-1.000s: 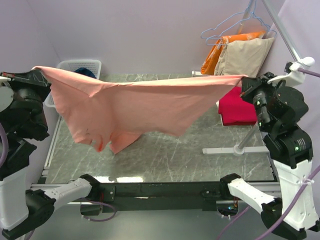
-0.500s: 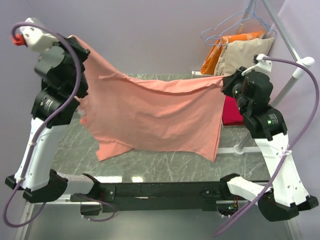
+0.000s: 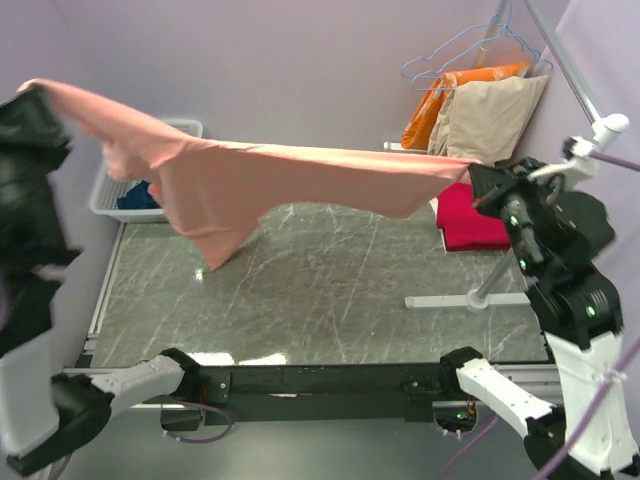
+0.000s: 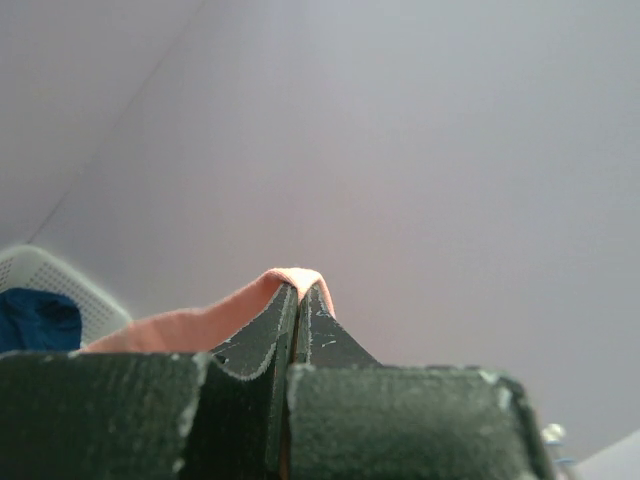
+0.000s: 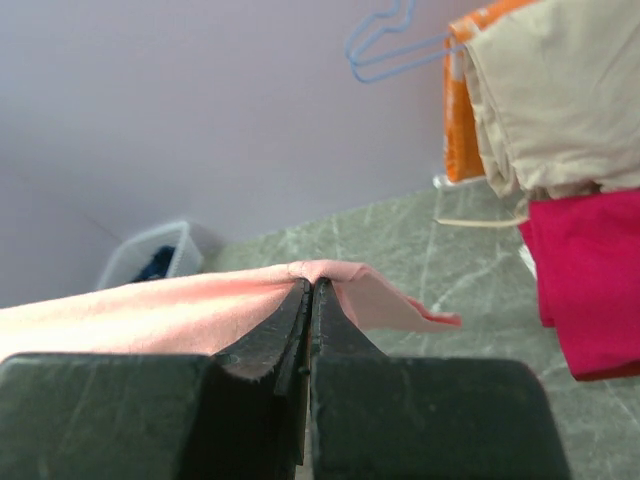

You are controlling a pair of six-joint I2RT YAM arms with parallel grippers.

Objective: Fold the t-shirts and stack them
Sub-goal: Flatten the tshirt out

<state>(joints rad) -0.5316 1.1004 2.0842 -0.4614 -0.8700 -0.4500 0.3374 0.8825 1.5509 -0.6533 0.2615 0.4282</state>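
The salmon-pink t-shirt hangs stretched in the air above the table, held at both ends. My left gripper is shut on its left end, high at the far left; the cloth folds over the fingertips. My right gripper is shut on its right end, and the cloth drapes over the closed jaws. A crimson-red t-shirt lies folded at the table's right side and also shows in the right wrist view. A navy-blue t-shirt lies in the white basket.
A rack with blue hangers holds an orange garment and a beige one at the back right. The rack's white foot lies on the marble table. Purple walls close the back and the left.
My left arm has swung out and up to the far left and the right arm has moved right, so the pink shirt is pulled flatter and higher, with only a corner hanging down.
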